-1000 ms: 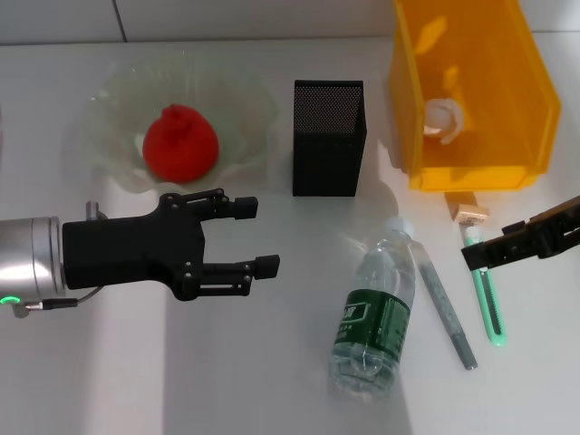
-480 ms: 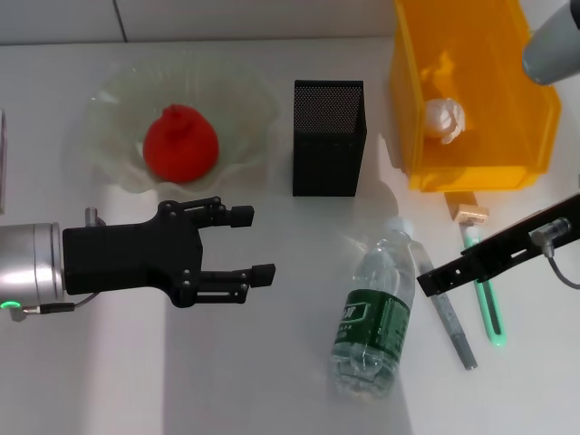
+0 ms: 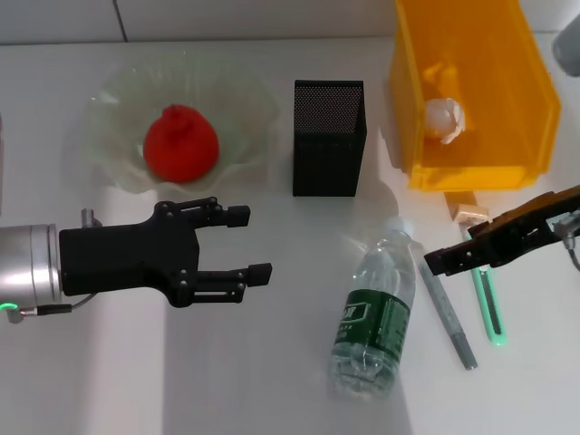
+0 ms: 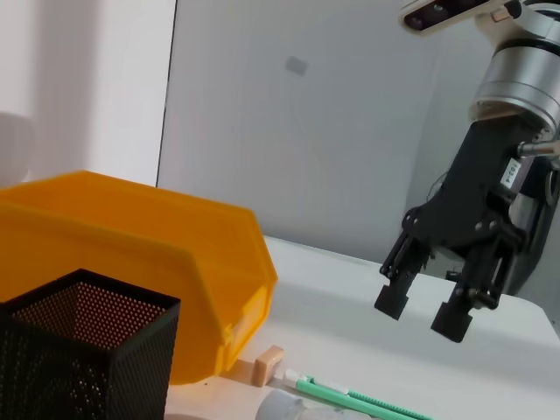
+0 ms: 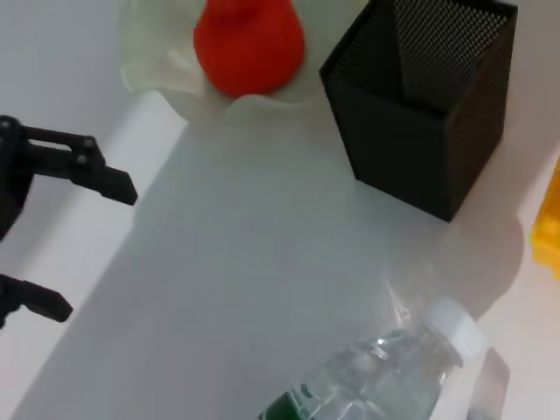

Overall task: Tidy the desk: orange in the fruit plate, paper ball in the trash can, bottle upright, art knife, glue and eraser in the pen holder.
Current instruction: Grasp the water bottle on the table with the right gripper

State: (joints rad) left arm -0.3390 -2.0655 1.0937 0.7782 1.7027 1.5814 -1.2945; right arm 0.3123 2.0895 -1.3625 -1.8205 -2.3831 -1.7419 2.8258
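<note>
Left tool (image 3: 246,243): hangs over the bare counter (image 3: 272,381) in front of the fruit plate, fingers spread apart and gripping nothing; it also shows at the edge of the right wrist view (image 5: 52,241)
Right tool (image 3: 453,258): low over the counter beside the bottle's cap end, above the grey pen-like stick and the green stick; the left wrist view (image 4: 424,311) shows its two fingers parted with clear space between them, nothing held
Orange (image 3: 180,142): sits in the middle of the fruit plate (image 3: 118,100); also seen in the right wrist view (image 5: 249,44)
Fruit plate: on the robot's left part of the counter, just beside the pen holder
Paper ball (image 3: 444,118): lies inside the trash can (image 3: 526,91), near its front wall
Trash can: on the robot's right, at the far side of the counter, near the pen holder
Bottle (image 3: 373,313): lies on its side on the counter, white cap toward the pen holder, green label facing up; cap end also in the right wrist view (image 5: 385,372)
Pen holder (image 3: 328,138): upright between the fruit plate and the trash can; I cannot tell whether anything is inside
Eraser (image 3: 468,210): tan block on the counter just in front of the trash can, touching or nearly touching the tip of the green stick (image 3: 489,313)
Grey stick (image 3: 449,313): flat on the counter between the bottle and the green stick
</note>
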